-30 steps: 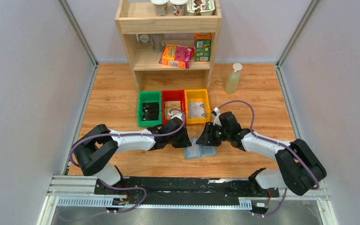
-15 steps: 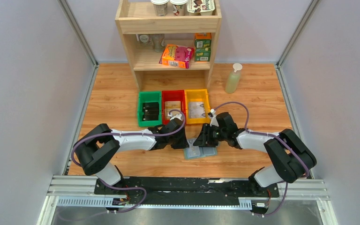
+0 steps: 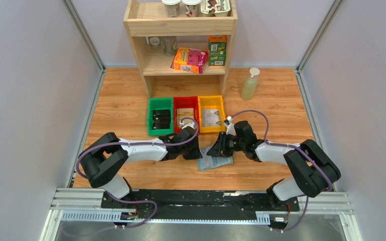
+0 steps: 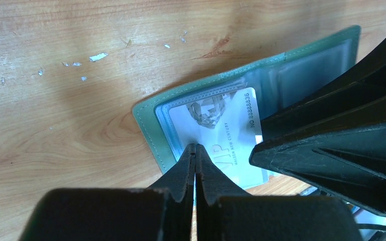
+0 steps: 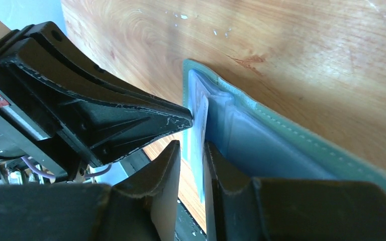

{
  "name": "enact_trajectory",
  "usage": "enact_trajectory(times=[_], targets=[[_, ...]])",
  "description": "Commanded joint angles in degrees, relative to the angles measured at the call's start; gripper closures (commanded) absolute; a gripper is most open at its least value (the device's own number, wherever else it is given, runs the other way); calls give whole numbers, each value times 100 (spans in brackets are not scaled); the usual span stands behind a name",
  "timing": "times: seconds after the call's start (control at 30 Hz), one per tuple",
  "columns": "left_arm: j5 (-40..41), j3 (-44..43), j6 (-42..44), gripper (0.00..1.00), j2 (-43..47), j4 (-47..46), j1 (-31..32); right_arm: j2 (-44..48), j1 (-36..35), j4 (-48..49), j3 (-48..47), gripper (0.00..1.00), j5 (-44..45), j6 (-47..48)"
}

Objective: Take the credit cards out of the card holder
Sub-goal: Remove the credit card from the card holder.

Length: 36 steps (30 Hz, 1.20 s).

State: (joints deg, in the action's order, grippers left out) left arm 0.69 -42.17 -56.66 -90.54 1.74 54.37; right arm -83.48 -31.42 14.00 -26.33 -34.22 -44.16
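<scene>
The card holder (image 3: 217, 162) lies open on the wooden table, grey-green outside (image 4: 151, 128) and pale blue inside (image 5: 261, 140). A pale credit card (image 4: 223, 128) with printed numbers sticks partway out of its left pocket. My left gripper (image 4: 195, 148) is shut, its joined tips pressing down on the holder's left half over the card (image 3: 196, 150). My right gripper (image 5: 192, 150) reaches in from the right (image 3: 212, 150). Its jaws stand a narrow gap apart with the card's raised edge (image 5: 199, 123) between them. No black card shows in the holder.
Green (image 3: 160, 116), red (image 3: 186, 114) and yellow (image 3: 211, 113) bins stand just behind the holder. A wooden shelf (image 3: 181, 27) with boxes and cups is at the back. A pale bottle (image 3: 250, 84) stands at the back right. Grey walls close both sides.
My left gripper has closed fully on the holder's left half. My right gripper has slid left over the holder and narrowed its jaws around the card's edge.
</scene>
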Motion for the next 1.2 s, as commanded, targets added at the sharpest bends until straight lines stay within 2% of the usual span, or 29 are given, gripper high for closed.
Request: enact_trajectory(times=[0.0, 0.37, 0.73, 0.83, 1.17], targets=[[-16, -54, 112, 100, -192, 178, 30, 43, -92, 709, -4, 75, -366, -277], [-104, -28, 138, 100, -210, 81, 30, -740, -409, 1193, -127, 76, -323, -515], [46, -28, 191, 100, -306, 283, 30, -239, -128, 1193, 119, 78, -445, -532], [28, -54, 191, 100, -359, 301, 30, -195, -49, 1351, 198, 82, -524, -593], [2, -98, 191, 100, -429, 327, 30, 7, 232, 1299, 391, 81, -656, -480]])
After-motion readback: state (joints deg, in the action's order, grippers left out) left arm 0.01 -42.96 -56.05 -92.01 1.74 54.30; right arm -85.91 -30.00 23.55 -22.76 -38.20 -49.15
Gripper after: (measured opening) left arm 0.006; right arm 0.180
